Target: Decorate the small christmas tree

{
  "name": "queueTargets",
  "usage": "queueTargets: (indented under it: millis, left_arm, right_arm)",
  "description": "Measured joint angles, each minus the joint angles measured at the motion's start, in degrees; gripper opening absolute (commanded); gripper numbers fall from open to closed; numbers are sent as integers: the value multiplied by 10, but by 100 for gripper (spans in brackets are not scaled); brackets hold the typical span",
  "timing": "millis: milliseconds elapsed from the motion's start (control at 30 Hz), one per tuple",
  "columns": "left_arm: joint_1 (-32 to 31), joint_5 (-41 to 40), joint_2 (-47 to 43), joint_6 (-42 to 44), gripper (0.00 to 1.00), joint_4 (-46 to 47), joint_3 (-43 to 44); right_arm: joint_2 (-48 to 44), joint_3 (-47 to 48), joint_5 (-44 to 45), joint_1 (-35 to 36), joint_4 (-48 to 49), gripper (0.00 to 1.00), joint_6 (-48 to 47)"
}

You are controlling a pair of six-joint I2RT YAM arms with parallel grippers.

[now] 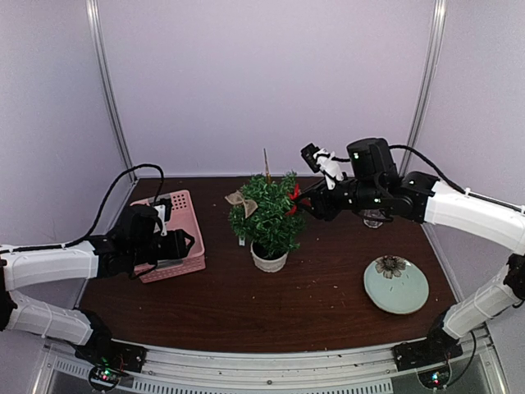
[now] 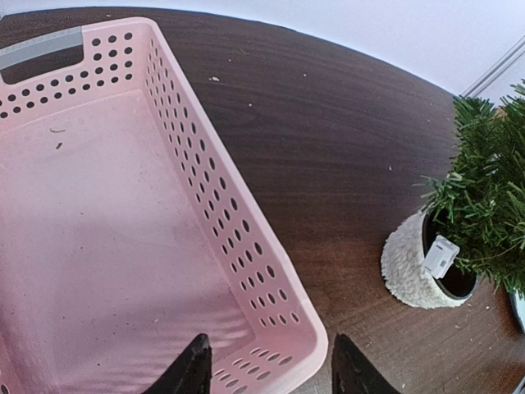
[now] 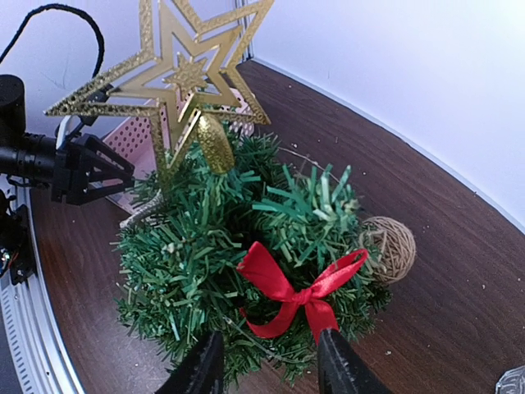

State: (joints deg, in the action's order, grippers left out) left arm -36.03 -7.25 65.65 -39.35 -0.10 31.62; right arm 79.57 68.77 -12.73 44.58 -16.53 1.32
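Note:
The small christmas tree [image 1: 267, 215] stands mid-table in a white pot [image 1: 269, 260]. It carries a gold star [image 3: 176, 74] on top, a red bow [image 3: 299, 291], a twine ball [image 3: 388, 246] and a beige bow [image 1: 240, 199]. My right gripper [image 1: 305, 201] is open at the tree's right side. In the right wrist view [image 3: 271, 373] its fingers stand apart on either side of the red bow's lower part. My left gripper [image 1: 184, 244] is open and empty over the near right corner of the pink basket [image 1: 172, 234]; it also shows in the left wrist view [image 2: 271, 373].
The pink perforated basket [image 2: 123, 230] looks empty inside. A pale green plate [image 1: 396, 284] with a small dark flower-like item lies at the front right. A small clear object [image 1: 373, 217] sits behind my right arm. A white tag [image 2: 440, 256] sticks out of the pot.

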Motion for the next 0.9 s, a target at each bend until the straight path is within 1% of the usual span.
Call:
queueTargets:
  millis: [133, 200, 267, 367, 433, 567, 600, 633, 667, 800, 900]
  left_arm:
    - [3, 1, -1, 0, 52, -15, 6]
    - [13, 5, -2, 2, 52, -30, 16]
    - [28, 10, -5, 7, 53, -51, 32]
    - [63, 22, -13, 18, 54, -88, 65]
    - [92, 31, -15, 24, 59, -114, 93]
    - [154, 56, -9, 42, 75, -178, 169]
    - [165, 62, -3, 50, 83, -196, 194]
    - [175, 67, 7, 60, 93, -218, 225]
    - [181, 71, 18, 72, 97, -233, 252]
    - [187, 71, 86, 115, 98, -317, 382]
    - [187, 64, 150, 141, 98, -384, 479]
  right_arm:
    - [-23, 0, 13, 0, -13, 52, 0]
    - [-39, 0, 24, -1, -23, 53, 2]
    - [-56, 0, 35, -4, -32, 54, 4]
    - [-82, -1, 51, -16, -45, 57, 9]
    - [-98, -2, 61, -31, -54, 62, 18]
    - [-125, -7, 72, -84, -72, 73, 43]
    - [-130, -9, 73, -96, -75, 79, 52]
    - [-139, -15, 72, -116, -78, 85, 59]
    - [-146, -20, 72, -132, -81, 89, 68]
    - [-177, -49, 71, -195, -99, 99, 93]
    - [-201, -81, 64, -242, -107, 99, 109]
